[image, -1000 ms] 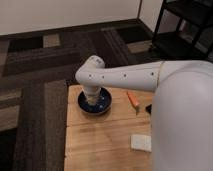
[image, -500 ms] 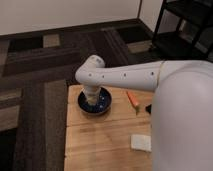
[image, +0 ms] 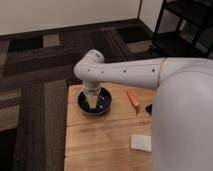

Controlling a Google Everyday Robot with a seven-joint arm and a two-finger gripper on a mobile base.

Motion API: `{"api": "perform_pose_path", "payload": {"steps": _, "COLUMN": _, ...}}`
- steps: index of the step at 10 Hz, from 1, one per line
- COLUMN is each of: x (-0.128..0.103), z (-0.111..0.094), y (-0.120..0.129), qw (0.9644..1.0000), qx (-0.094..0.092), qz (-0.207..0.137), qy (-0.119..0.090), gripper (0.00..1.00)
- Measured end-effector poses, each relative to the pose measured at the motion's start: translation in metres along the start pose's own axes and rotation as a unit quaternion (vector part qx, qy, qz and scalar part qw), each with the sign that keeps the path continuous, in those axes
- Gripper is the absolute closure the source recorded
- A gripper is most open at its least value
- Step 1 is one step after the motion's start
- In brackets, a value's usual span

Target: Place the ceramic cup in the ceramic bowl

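Cream-white ceramic cup (image: 93,99) stands inside the ceramic bowl (image: 103,106), over its left half, with its narrow end down toward the glossy dark-blue bottom. From this single camera view, my arm (image: 135,73) comes in from the right as a long white tube, bends at a rounded elbow above the dish and drops nearly straight down over the bowl. My gripper (image: 91,90) is right at the cup's top, directly over the bowl; whether it is pinching the cup or has let go, I cannot tell, since the wrist hides that part. The bowl sits near the far left corner of the wooden table (image: 100,142), whose pale planks run left to right. An orange stick-like object (image: 133,98) lies on the table to the right of the bowl, apart from it. A flat pale square pad (image: 141,142) rests nearer the front, well apart from the bowl. A small dark item (image: 149,108) peeks out at the edge of my white body. Dark patterned carpet (image: 35,80) surrounds the table, and a black shelf (image: 187,30) stands at the far right.
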Motion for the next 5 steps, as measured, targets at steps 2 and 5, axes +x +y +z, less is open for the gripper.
{"api": "perform_pose_path", "payload": {"steps": 2, "x": -0.0025, "z": -0.0116, "y": -0.0057, "qw": 1.0, "qx": 0.003, "qz": -0.008, "qy": -0.001, "gripper": 0.2}}
{"api": "perform_pose_path", "payload": {"steps": 5, "x": -0.0022, "z": -0.012, "y": -0.0059, "qw": 1.0, "qx": 0.003, "qz": -0.009, "qy": -0.001, "gripper": 0.2}}
